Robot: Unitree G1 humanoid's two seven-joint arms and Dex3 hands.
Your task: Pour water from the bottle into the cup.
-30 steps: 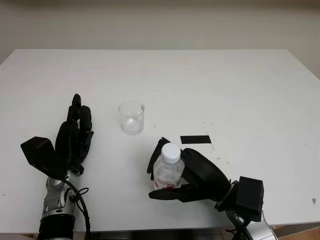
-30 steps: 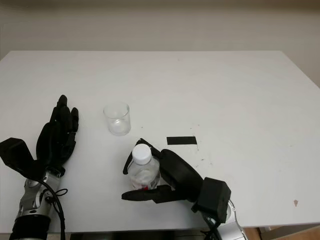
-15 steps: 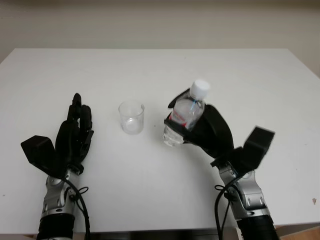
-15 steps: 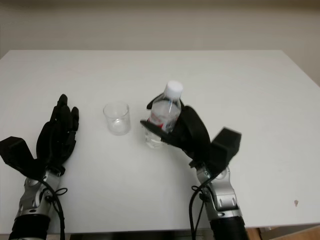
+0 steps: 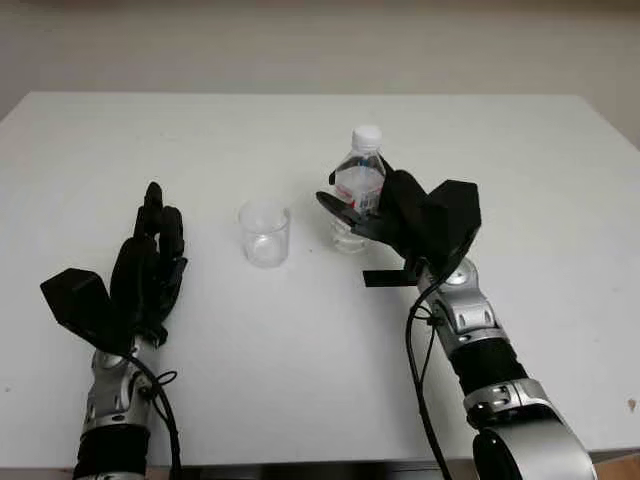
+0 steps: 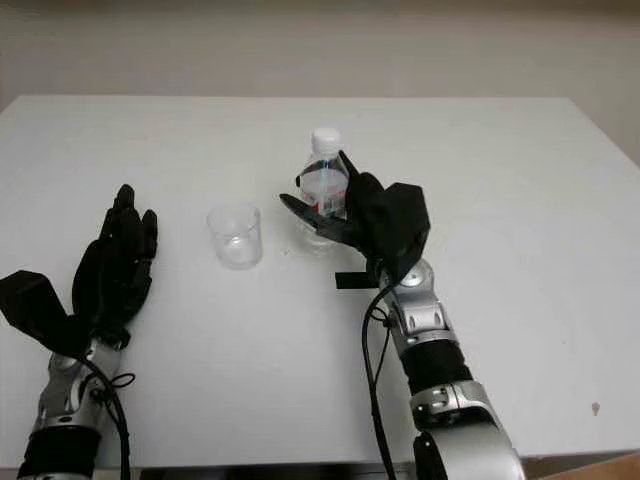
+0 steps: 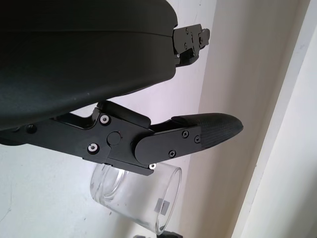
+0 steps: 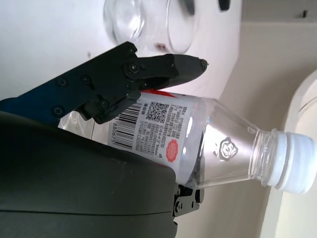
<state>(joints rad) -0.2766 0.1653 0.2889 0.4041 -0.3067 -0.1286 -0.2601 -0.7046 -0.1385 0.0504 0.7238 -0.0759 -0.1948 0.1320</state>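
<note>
A clear plastic bottle [image 5: 358,186] with a white cap and a red-and-white label stands upright in my right hand [image 5: 388,212], whose black fingers are shut around its body. It is held a little right of the cup, at about the middle of the table. The right wrist view shows the bottle [image 8: 198,137] close up, with fingers [image 8: 148,67] across its label. The clear cup [image 5: 264,233] stands upright on the white table [image 5: 300,330], apart from the bottle. My left hand [image 5: 150,265] is open, left of the cup. The cup [image 7: 138,201] also appears beyond that hand's fingers.
A short black tape strip [image 5: 385,277] lies on the table just below my right hand. The table's far edge meets a pale wall [image 5: 320,45]. Bare white surface lies all around the cup and hands.
My right hand has carried the bottle from the table's near edge up and away, and it now stands upright a little right of the cup. The left hand and cup have not moved.
</note>
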